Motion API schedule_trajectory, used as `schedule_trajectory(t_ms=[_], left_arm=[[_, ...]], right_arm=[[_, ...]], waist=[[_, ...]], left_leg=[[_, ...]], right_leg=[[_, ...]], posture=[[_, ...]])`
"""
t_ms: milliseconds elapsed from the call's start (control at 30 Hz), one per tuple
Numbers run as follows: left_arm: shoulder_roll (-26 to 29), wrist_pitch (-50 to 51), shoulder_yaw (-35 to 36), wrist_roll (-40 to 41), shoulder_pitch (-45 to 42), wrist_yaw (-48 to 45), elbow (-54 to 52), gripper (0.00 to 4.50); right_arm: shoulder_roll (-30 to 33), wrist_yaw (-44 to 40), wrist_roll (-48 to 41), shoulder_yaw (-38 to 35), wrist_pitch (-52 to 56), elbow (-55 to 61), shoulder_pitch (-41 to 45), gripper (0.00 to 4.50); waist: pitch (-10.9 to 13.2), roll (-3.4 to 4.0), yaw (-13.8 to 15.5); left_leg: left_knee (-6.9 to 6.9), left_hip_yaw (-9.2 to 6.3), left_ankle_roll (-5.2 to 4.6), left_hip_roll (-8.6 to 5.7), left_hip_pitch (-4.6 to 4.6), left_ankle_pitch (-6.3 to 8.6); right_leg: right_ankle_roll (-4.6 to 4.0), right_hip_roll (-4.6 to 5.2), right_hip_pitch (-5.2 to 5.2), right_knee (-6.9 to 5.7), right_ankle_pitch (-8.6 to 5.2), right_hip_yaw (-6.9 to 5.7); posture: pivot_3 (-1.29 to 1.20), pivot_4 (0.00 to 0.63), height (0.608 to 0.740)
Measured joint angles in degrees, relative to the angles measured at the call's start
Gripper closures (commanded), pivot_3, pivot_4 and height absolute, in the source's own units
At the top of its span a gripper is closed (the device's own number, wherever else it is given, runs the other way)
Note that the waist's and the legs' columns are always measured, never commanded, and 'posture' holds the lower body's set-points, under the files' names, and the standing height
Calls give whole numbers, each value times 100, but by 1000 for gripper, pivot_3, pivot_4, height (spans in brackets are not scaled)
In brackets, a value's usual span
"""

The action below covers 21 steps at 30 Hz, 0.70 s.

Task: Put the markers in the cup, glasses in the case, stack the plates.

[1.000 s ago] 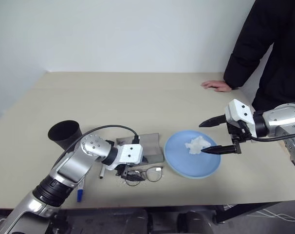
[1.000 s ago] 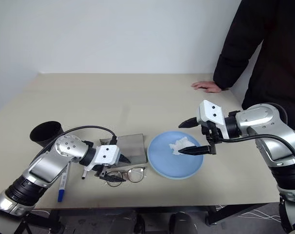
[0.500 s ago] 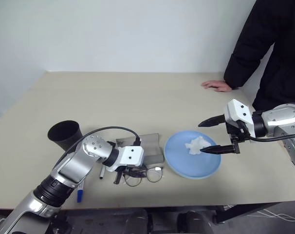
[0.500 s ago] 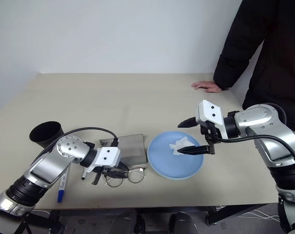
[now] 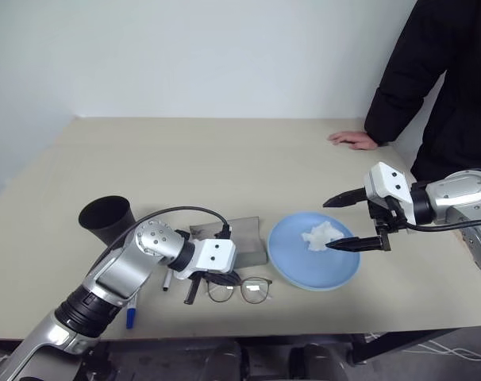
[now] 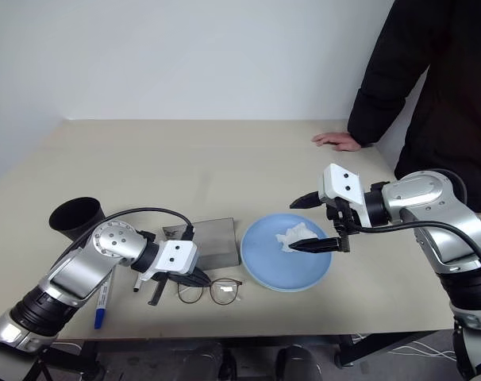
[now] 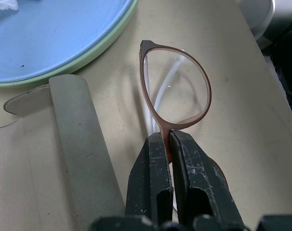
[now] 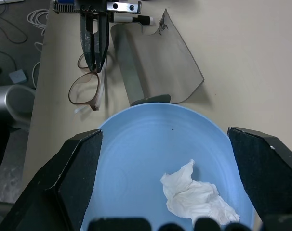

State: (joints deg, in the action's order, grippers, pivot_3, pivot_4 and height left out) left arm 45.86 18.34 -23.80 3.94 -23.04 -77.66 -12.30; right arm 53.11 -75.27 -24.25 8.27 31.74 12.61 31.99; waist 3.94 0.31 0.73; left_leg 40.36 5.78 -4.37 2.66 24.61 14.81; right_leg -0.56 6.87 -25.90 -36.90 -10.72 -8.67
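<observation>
Pinched between the closed black fingers (image 7: 158, 192) of the left gripper (image 5: 194, 286): the brown-rimmed round-lens wire glasses (image 5: 247, 290), gripped at the bridge and resting on the beige tabletop (image 5: 225, 159) near its front edge. Just behind the glasses, lying open and flat, the grey fabric-textured glasses case (image 5: 242, 240). To the right of the case, touching or nearly touching it, the light blue round plate (image 5: 313, 262), sitting on top of a pale green plate whose rim (image 7: 95, 45) peeks out beneath it. On the blue plate, a crumpled white tissue (image 5: 321, 235). Hovering over that plate, the right gripper (image 5: 342, 222), black fingers (image 5: 353, 244) spread wide and gripping nothing. At the tabletop's left side, standing upright, the black tapered plastic cup (image 5: 106, 220). Beside the left arm, two markers lying flat: the thinner white one with a black cap (image 5: 167, 281) and, nearer the front edge, the thicker white one with a blue cap (image 5: 130, 314), both partly hidden by the arm. At the tabletop's far right corner, a person's hand (image 5: 352, 140) resting flat, dark sleeve above.
</observation>
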Motion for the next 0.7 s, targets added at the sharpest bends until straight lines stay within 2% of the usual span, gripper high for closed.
schedule_trajectory(t_ms=[167, 433, 567, 700], left_arm=[[-148, 556, 218, 579, -294, -137, -78, 4469], [-198, 1526, 761, 1463, -1221, -146, -141, 4469], [-200, 1337, 802, 1251, -1659, 83, 496, 4469], [-188, 642, 633, 656, -1742, 283, 1280, 4469]], right_arm=[[-29, -2, 5, 1, -1, -28, 28, 0], [-51, -72, 12, 11, -8, -88, 128, 0], [-90, -78, 21, 28, -16, -182, 158, 0], [-138, -81, 24, 30, -20, -216, 172, 0]], waist=[[1, -1, 2], [1, -2, -4], [1, -1, -3], [1, -1, -5]], left_leg=[[10, -5, -2, 0, 3, 0], [13, -11, -3, -2, -2, -1], [14, -15, -5, -4, -2, -2], [14, -13, -4, -4, -1, -1]], right_leg=[[0, 0, 3, -1, 0, -2], [1, -4, 23, -1, 1, -4], [2, -7, 27, -1, 1, -5], [3, -6, 25, -2, 2, -4]], posture=[[0, 0, 697], [0, 0, 697], [0, 0, 697], [0, 0, 697]])
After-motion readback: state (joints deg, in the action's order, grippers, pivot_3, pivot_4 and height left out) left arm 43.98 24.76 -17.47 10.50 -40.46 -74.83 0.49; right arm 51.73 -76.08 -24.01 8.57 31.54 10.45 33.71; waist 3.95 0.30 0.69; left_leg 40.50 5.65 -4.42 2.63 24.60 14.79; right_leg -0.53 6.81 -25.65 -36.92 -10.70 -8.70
